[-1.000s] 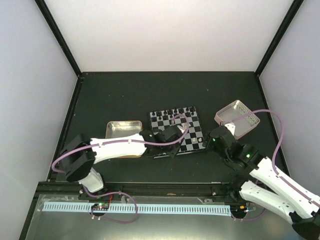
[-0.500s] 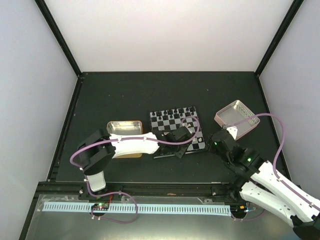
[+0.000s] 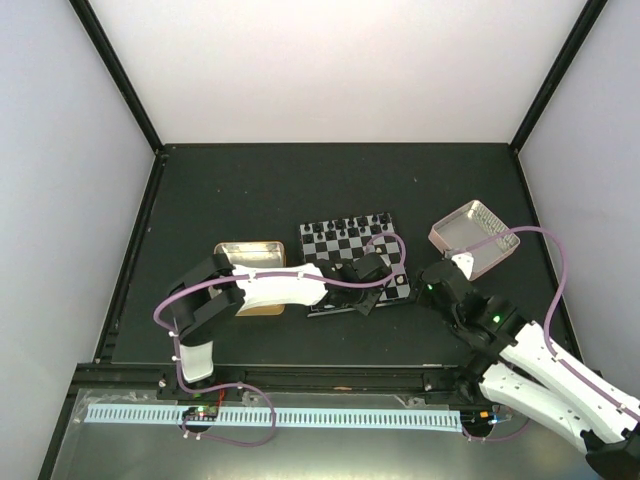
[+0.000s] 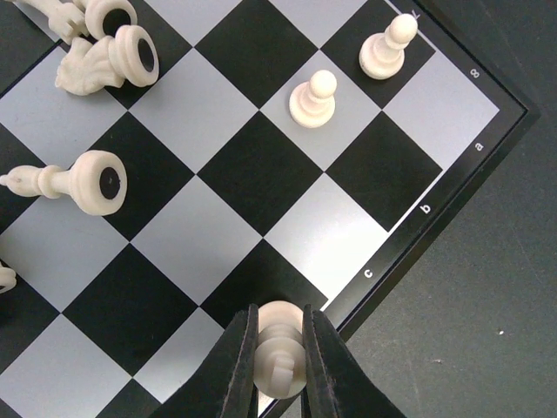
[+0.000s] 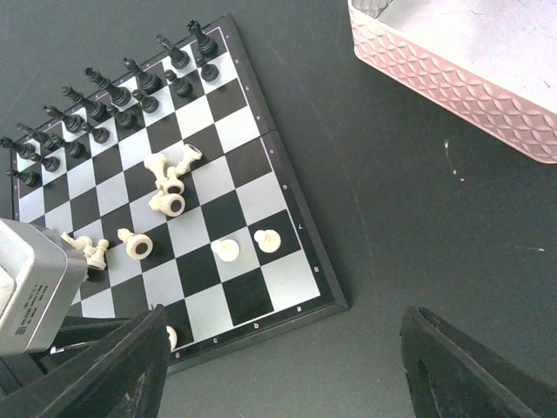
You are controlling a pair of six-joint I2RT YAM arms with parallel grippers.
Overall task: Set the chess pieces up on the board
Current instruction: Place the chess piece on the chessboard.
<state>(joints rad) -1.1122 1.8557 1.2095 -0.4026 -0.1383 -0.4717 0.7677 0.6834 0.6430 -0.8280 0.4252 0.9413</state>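
The board [image 3: 352,262] lies mid-table, also in the left wrist view [image 4: 409,161] and right wrist view [image 5: 287,287]. Black pieces [image 5: 113,104] stand in two rows along its far edge. Cream pieces lie toppled mid-board [image 5: 170,187]; two cream pawns [image 5: 245,246] stand near the right near corner, also in the left wrist view [image 4: 313,97]. My left gripper [image 4: 279,353] is shut on a cream piece [image 4: 280,348], held upright over the near-edge square by the "c" mark. My right gripper [image 5: 283,366] is open and empty over the table, just off the board's near right corner.
A gold-rimmed tin tray [image 3: 248,255] lies left of the board, partly under my left arm. A pink-sided tray [image 3: 474,238] stands right of the board, also in the right wrist view [image 5: 470,61]. Black posts and white walls bound the table.
My left arm has folded in and its gripper has moved right along the board's near edge with the cream piece. The right arm has shifted only slightly.
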